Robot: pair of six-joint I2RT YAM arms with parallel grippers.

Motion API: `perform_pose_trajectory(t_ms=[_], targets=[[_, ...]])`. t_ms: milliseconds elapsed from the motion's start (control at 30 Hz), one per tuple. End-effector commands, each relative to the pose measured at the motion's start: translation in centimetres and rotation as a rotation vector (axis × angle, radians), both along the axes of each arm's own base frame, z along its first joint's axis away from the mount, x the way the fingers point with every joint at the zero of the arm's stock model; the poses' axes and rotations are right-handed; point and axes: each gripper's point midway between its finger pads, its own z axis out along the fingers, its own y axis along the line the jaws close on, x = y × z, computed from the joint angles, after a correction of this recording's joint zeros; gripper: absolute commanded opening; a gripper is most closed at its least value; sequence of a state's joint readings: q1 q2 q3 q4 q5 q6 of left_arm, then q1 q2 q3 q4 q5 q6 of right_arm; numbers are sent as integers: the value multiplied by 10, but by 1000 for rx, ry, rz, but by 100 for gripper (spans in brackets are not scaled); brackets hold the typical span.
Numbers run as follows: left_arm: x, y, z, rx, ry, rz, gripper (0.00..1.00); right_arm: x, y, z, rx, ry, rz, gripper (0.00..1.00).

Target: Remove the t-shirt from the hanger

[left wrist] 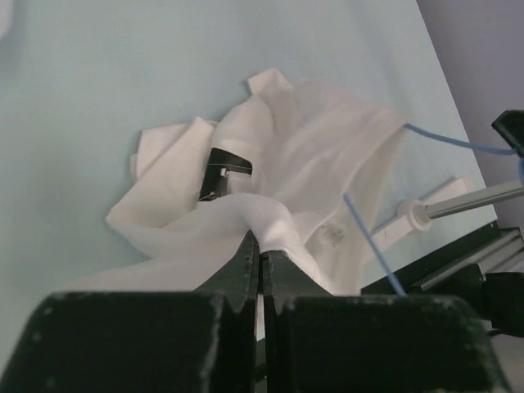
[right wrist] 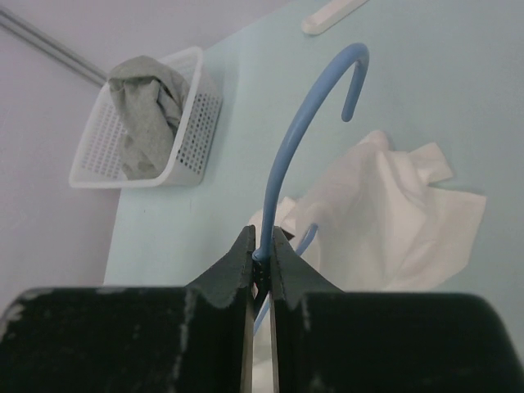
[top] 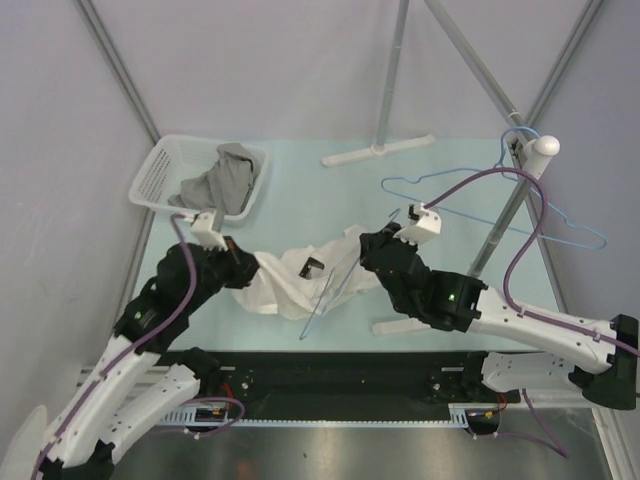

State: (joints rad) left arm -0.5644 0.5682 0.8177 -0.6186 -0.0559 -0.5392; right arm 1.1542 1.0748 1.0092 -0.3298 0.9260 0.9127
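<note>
Your left gripper is clenched on a fold of the crumpled white cotton t-shirt, which lies mid-table. Your right gripper grasps the thin blue wire hanger below its hook. Risk: a hanger arm may snag the fabric, so both drag together.

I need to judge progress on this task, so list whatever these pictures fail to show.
- Right wrist: the blue hanger below the right gripper; the gripper itself blocks it.
- Top external: how much of the hanger sits inside the white t-shirt; folds cover it.
- Left wrist: what the black item on the t-shirt is; half buried in cloth.
- Top external: basket contents under the grey garment.
</note>
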Motion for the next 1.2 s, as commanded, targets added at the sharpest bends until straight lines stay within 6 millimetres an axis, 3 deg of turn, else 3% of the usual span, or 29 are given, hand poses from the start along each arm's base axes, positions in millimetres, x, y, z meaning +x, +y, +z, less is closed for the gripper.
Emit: perform_pose_trajectory(t_ms=[0,33,67,167,200,233,267,300,333,367,400,467,633,733,933,1000,1033,1133,1167], targets=[[26,-55,69,-98,-161,-209,0,-1,20,31,62,-49,0,0],[40,-65,61,-64,-119,-224,0,-1,22,30,57,-47,4,0],[45,-69,87,-69,-162,-235,0,-2,24,32,60,-50,4,0],[63,-81,102,-17,-173,-267,0,-3,24,36,64,-55,5,0],[67,-81,97,11,-153,-265,6,-4,25,38,67,-57,10,0],[70,-81,97,20,-147,-258,17,-5,25,40,68,-60,12,0],[73,-81,94,31,-140,-256,35,-5,25,41,71,-63,14,0],[76,-76,92,50,-143,-227,71,-7,26,42,74,-65,22,0],[76,-73,89,59,-142,-213,85,-8,26,42,71,-66,24,0],[75,-69,82,77,-136,-204,93,-10,26,43,74,-68,26,0],[68,-65,87,71,-161,-208,98,-11,27,40,65,-68,30,0],[48,-69,88,58,-185,-302,100,-12,28,38,56,-66,34,0],[-39,-86,113,-88,-261,-667,99,-11,34,35,11,-73,58,0],[-71,-92,103,-171,-205,-796,93,-9,36,31,-20,-77,53,0],[-86,-101,83,-127,-108,-808,90,-1,41,19,-92,-68,16,0],[-88,-104,72,-36,-85,-774,89,2,42,23,-101,-64,-9,0],[-90,-105,76,0,-109,-773,89,3,44,20,-119,-57,-13,0],[-85,-103,50,164,-79,-678,86,5,45,26,-125,-59,-33,0],[-94,-104,43,195,-73,-696,85,5,45,26,-122,-59,-33,0]])
